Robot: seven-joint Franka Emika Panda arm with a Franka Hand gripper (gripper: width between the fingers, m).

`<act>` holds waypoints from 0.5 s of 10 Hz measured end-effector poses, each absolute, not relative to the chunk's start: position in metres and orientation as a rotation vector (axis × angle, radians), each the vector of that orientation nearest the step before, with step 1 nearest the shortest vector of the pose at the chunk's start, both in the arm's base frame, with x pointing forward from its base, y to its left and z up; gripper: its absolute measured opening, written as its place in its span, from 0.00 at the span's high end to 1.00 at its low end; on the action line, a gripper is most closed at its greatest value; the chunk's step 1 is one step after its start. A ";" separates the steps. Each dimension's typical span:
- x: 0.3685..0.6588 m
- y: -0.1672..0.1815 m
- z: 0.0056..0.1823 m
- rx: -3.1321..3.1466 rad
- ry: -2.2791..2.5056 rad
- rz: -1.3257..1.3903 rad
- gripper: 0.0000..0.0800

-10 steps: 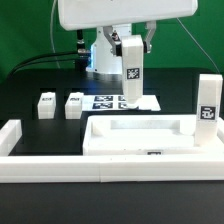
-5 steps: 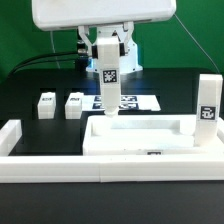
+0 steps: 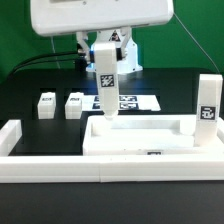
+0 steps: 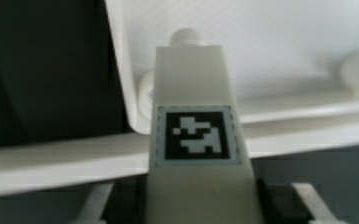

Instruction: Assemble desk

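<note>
My gripper is shut on a white square leg, gripped at its upper end and hanging upright. The leg's lower end is over the back left corner of the rimmed tabletop panel; whether it touches the panel I cannot tell. In the wrist view the leg runs away from the gripper with its tag facing the camera, and one finger shows on each side of it. Two more legs lie behind the panel. Another leg stands upright at the exterior view's right.
The marker board lies flat behind the tabletop, partly hidden by the held leg. A long low white border wall runs along the front and turns up the left side. The arm's base stands at the back.
The gripper has carried the leg toward the exterior view's left and down, from over the marker board to the tabletop's back left corner. The other parts have not moved.
</note>
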State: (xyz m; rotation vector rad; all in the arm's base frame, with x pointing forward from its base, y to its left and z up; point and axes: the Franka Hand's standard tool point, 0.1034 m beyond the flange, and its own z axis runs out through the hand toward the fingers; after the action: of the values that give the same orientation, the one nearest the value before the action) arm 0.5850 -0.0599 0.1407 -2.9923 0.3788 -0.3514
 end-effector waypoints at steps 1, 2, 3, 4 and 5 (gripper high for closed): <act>0.588 -0.061 0.135 -2.988 0.428 -0.360 0.64; 0.593 -0.062 0.131 -2.997 0.404 -0.371 0.64; 0.594 -0.063 0.131 -3.001 0.406 -0.395 0.64; 0.593 -0.063 0.130 -3.001 0.406 -0.390 0.64; 0.596 -0.065 0.132 -3.010 0.396 -0.447 0.64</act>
State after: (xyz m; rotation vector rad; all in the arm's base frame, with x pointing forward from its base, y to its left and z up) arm 0.5962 -0.0647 0.1316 -3.0100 0.3959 -0.4473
